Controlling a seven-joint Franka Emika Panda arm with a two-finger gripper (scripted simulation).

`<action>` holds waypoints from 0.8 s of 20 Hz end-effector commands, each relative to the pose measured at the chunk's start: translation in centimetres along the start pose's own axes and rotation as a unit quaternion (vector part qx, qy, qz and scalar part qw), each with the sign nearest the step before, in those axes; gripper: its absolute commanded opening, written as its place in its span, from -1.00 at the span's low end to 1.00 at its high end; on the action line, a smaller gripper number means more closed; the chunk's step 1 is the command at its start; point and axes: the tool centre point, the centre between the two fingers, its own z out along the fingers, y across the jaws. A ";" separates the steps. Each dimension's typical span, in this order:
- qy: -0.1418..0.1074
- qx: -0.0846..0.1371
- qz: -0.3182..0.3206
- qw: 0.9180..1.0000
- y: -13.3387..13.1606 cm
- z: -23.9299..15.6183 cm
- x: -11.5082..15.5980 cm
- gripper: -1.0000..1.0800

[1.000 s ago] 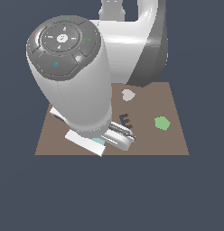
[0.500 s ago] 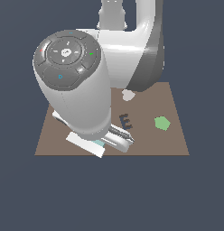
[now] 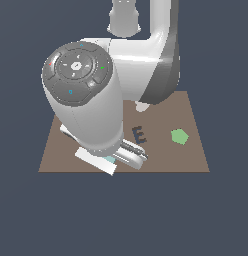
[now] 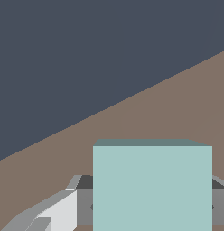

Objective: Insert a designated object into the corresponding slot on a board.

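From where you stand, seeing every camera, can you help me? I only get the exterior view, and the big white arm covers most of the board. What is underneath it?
Observer: A light teal square tile, filling the wrist view between the gripper fingers.
Operator: Is it lying on the board?
Observer: The wrist view shows brown board beyond it, but not whether they touch.
Operator: And the square slot?
Observer: No camera shows it; only the E recess, green pentagon and part of a pale shape are visible.

white arm (image 3: 96,95) looming over brown board (image 3: 196,155), dark e-shaped recess (image 3: 139,135), green pentagon (image 3: 179,136) to its right
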 end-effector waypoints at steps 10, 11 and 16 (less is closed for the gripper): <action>0.000 0.000 0.010 1.000 0.1 0.0 0.0 -1.00; 0.000 0.000 0.015 1.000 0.2 0.0 0.0 -1.00; 0.000 0.000 0.049 0.999 0.6 -0.1 0.0 -1.00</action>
